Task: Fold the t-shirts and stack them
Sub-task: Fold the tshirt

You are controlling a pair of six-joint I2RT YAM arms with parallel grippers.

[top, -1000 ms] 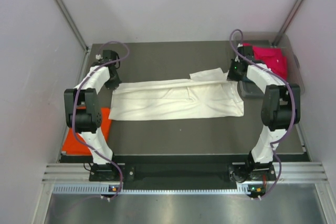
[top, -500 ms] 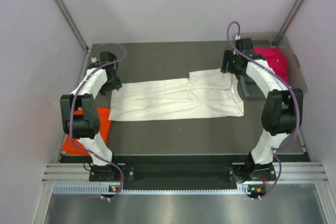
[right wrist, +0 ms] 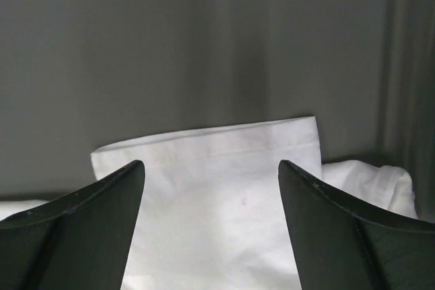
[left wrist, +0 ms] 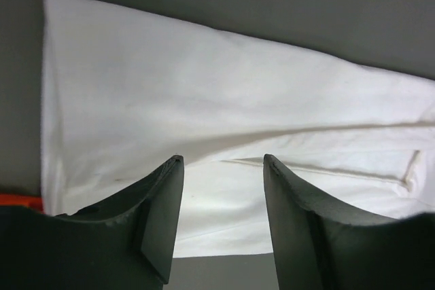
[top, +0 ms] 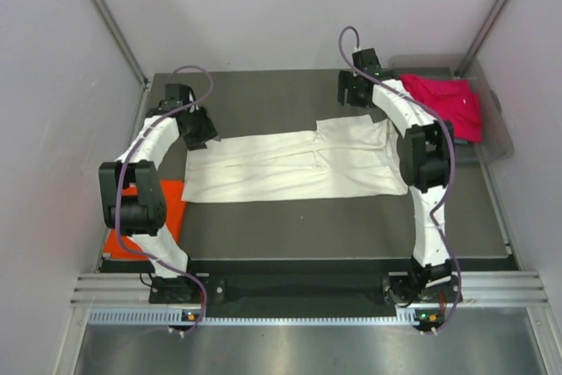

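Observation:
A cream-white t-shirt (top: pixel 294 164) lies flat across the middle of the dark mat, folded into a long band. Its sleeve (right wrist: pixel 217 188) shows as a flap at the far right end. My left gripper (top: pixel 202 135) hovers over the shirt's far left corner, open, with only cloth (left wrist: pixel 204 100) below its jaws (left wrist: pixel 223 161). My right gripper (top: pixel 350 99) hangs open just behind the sleeve, nothing between its fingers (right wrist: pixel 211 164). An orange t-shirt (top: pixel 172 205) lies at the left edge, partly under the left arm. A magenta-pink t-shirt (top: pixel 450 104) sits at the back right.
The magenta-pink shirt rests in a clear plastic bin (top: pixel 499 133) against the right wall. White walls close in on both sides and the back. The dark mat (top: pixel 290 230) runs bare in front of the white shirt up to the arms' bases.
Both grippers opened and let go of the white shirt's far edge. The right gripper drew left and back, uncovering the magenta-pink shirt. The sleeve flap now lies flatter.

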